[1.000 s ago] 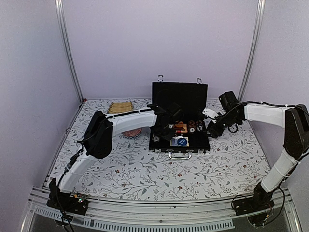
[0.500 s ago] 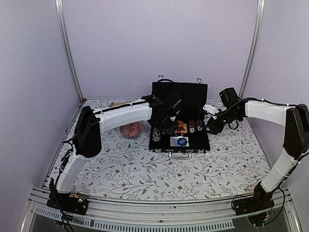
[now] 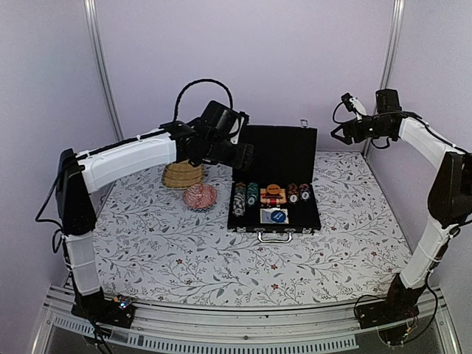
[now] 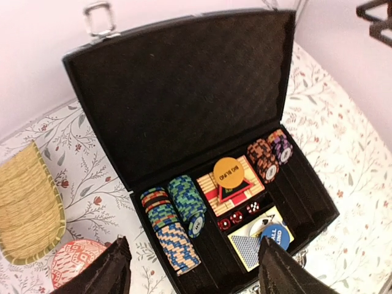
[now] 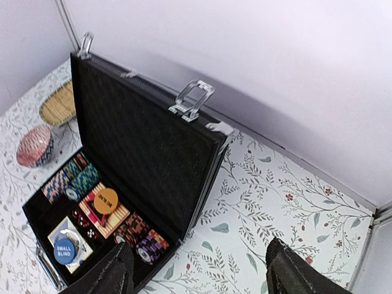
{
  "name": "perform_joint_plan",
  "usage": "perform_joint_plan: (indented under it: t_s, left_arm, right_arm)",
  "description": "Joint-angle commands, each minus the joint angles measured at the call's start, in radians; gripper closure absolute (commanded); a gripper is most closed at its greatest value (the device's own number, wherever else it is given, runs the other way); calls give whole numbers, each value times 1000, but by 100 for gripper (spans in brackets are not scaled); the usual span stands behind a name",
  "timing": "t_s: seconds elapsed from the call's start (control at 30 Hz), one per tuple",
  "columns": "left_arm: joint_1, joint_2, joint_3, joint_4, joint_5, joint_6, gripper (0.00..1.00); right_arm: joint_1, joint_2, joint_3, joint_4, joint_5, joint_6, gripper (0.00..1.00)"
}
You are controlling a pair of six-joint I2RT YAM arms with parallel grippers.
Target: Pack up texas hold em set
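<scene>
Black rectangular briefcase (image 3: 280, 151): open on the flower-patterned tablecloth (image 3: 221, 258), lid upright at the back, silver handle (image 3: 274, 237) on the near edge.
Round poker chips (image 4: 174, 226): striped stacks lying on their sides in the left slots, with two shorter stacks (image 4: 269, 156) at the right rear.
Orange disc (image 4: 227, 172): resting on the red triangle (image 4: 229, 195) in the middle compartment (its printing is too small to read).
Blue disc (image 4: 274, 235): on a card deck (image 4: 248, 250) at the front, with red dice (image 4: 236, 215) just behind.
Left gripper (image 4: 193, 242): hangs in the air by the case's left rear corner, fingers wide apart, holding nothing.
Right gripper (image 5: 199, 244): high up, well to the right of the case near the back wall, fingers spread, empty.
Pink-red patterned bowl (image 3: 200, 196): on the cloth just left of the case.
Tan slatted mat (image 3: 183, 175): behind the bowl, curled like a shallow basket.
</scene>
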Motion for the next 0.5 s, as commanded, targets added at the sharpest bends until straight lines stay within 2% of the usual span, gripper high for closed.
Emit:
perform_joint_plan:
  t_s: [0.0,0.23,0.33,0.47]
  left_arm:
    - [145,-74,-109,273,188,-27,26]
    - [260,-56,-199,550,274,-90,23]
    - [305,-32,-240,676,293,-158,23]
    - [354,55,-230,823,396,-227,22]
  right_arm:
    - [-49,129,113,-17,-201,146,22]
    - [-61,320,269,16,-373,239,20]
    - [-61,371,292,72,-430,280,20]
    - [-61,406,293,167,-488,341,20]
